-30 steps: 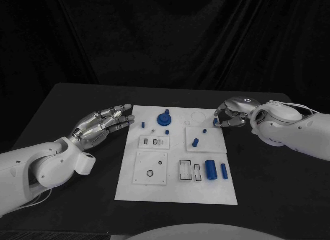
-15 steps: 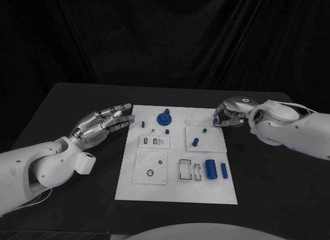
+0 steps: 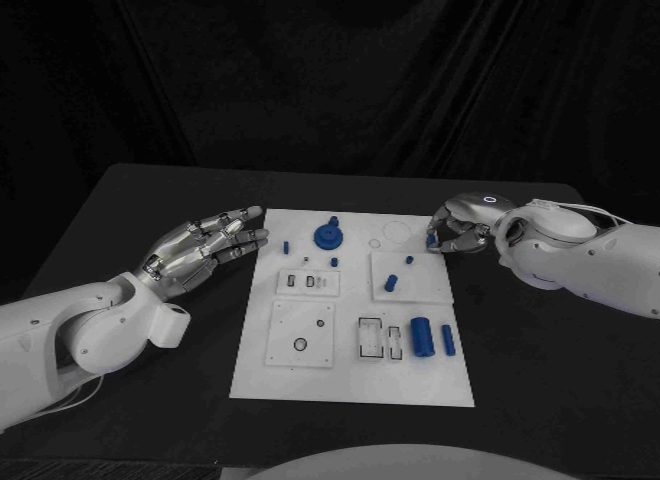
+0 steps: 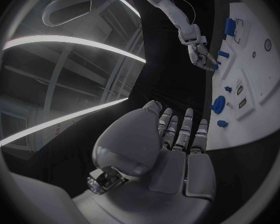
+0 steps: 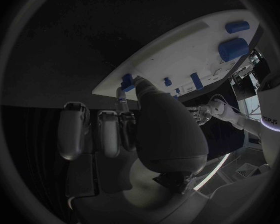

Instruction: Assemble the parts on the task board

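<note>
The white task board (image 3: 352, 385) lies in the middle of the black table. My right hand (image 3: 460, 230) is at its far right corner, thumb and a finger pinching a small blue part (image 3: 433, 241); the right wrist view shows that part (image 5: 127, 82) between the fingertips at the edge of the board (image 5: 190, 50). My left hand (image 3: 208, 245) hovers open beside the board's far left edge, fingers spread and holding nothing. On the board are a round blue part (image 3: 329, 238), blue pegs (image 3: 389, 284) and two blue cylinders (image 3: 421, 329).
White inset plates (image 3: 303, 335) with holes and slots sit on the board's left and middle. Thin white rings (image 3: 395, 233) lie near its far edge. Bare black table (image 3: 561, 380) surrounds the board on all sides.
My right hand has turned slightly at the board's far right corner. My left hand and the parts on the board have stayed put.
</note>
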You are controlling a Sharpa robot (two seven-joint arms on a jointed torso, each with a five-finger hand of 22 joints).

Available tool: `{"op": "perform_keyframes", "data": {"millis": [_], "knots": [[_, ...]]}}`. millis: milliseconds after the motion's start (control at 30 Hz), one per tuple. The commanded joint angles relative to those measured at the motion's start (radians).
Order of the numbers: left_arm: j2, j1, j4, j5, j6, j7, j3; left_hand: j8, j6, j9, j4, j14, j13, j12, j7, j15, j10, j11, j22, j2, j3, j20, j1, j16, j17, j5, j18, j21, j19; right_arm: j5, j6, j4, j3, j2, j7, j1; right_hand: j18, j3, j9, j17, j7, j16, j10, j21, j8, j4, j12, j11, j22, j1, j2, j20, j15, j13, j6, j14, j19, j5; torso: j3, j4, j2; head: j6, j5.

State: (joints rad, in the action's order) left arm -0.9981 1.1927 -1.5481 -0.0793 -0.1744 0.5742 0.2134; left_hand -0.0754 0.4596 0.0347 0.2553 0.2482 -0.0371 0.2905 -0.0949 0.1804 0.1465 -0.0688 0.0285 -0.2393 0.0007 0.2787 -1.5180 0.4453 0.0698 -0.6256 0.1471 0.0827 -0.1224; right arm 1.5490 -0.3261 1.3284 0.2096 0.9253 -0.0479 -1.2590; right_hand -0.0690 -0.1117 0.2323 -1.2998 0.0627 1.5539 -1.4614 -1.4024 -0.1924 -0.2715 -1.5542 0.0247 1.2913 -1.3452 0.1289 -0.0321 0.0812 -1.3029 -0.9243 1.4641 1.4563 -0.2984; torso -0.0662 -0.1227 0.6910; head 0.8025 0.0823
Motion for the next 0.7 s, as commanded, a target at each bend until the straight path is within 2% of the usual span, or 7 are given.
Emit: {"op": "perform_keyframes", "data": {"millis": [33,200,500,700], "knots": [[0.0,-0.001,-0.002,0.001,-0.013,0.009,-0.001,-0.009,0.005,0.018,0.002,-0.012,-0.01,0.015,-0.004,0.0,-0.005,-0.013,0.002,0.002,0.026,0.0,-0.013,0.012,-0.008,-0.019,0.024,-0.014,-0.001,0.001,0.007,-0.002,0.0,-0.001,-0.012,0.003,0.029,0.006,0.02,-0.271,-0.002,0.017,-0.109,-0.002,-0.022,0.002,-0.017,-0.001,0.227,-0.035,0.003,-0.001,-0.002,-0.268,-0.012,0.107,0.036,-0.02,0.0003,0.001,0.0,0.0,0.0],[0.001,-0.001,-0.002,0.001,-0.014,0.008,-0.001,-0.009,0.004,0.018,0.002,-0.014,-0.01,0.015,-0.005,0.001,-0.006,-0.014,0.002,0.003,0.031,0.0,-0.013,0.011,-0.008,-0.019,0.024,-0.014,0.0,0.001,0.003,-0.002,0.0,-0.003,-0.011,0.003,0.029,0.006,0.039,-0.271,-0.004,0.017,-0.109,-0.002,-0.045,0.006,-0.017,0.0,0.227,-0.042,-0.002,-0.001,-0.001,-0.268,-0.022,0.107,0.036,-0.028,0.0007,0.0007,0.0,0.0,0.0],[0.001,-0.002,-0.001,0.001,-0.015,0.007,-0.001,-0.009,0.004,0.018,0.002,-0.014,-0.01,0.015,-0.005,0.001,-0.006,-0.014,0.002,0.003,0.031,0.0,-0.013,0.011,-0.008,-0.019,0.024,-0.014,0.0,0.001,-0.006,-0.004,0.0,-0.006,-0.009,0.004,0.029,0.004,0.083,-0.271,-0.007,0.017,-0.109,-0.002,-0.093,0.022,-0.017,0.003,0.227,-0.059,-0.013,0.002,0.001,-0.268,-0.018,0.107,0.036,-0.075,0.0004,-0.0005,0.001,0.001,-0.001],[0.0,-0.002,-0.001,0.001,-0.015,0.007,-0.001,-0.009,0.004,0.018,0.002,-0.014,-0.01,0.015,-0.005,0.001,-0.006,-0.014,0.002,0.003,0.031,0.0,-0.013,0.011,-0.008,-0.019,0.024,-0.014,0.0,0.001,-0.035,0.0,0.0,-0.005,-0.005,0.004,0.029,0.001,0.105,-0.271,-0.007,0.017,-0.109,-0.003,-0.116,0.03,-0.017,0.003,0.227,-0.068,-0.018,0.003,0.002,-0.268,-0.015,0.107,0.037,-0.1,0.0009,-0.0013,0.0,0.0,-0.003]]}}
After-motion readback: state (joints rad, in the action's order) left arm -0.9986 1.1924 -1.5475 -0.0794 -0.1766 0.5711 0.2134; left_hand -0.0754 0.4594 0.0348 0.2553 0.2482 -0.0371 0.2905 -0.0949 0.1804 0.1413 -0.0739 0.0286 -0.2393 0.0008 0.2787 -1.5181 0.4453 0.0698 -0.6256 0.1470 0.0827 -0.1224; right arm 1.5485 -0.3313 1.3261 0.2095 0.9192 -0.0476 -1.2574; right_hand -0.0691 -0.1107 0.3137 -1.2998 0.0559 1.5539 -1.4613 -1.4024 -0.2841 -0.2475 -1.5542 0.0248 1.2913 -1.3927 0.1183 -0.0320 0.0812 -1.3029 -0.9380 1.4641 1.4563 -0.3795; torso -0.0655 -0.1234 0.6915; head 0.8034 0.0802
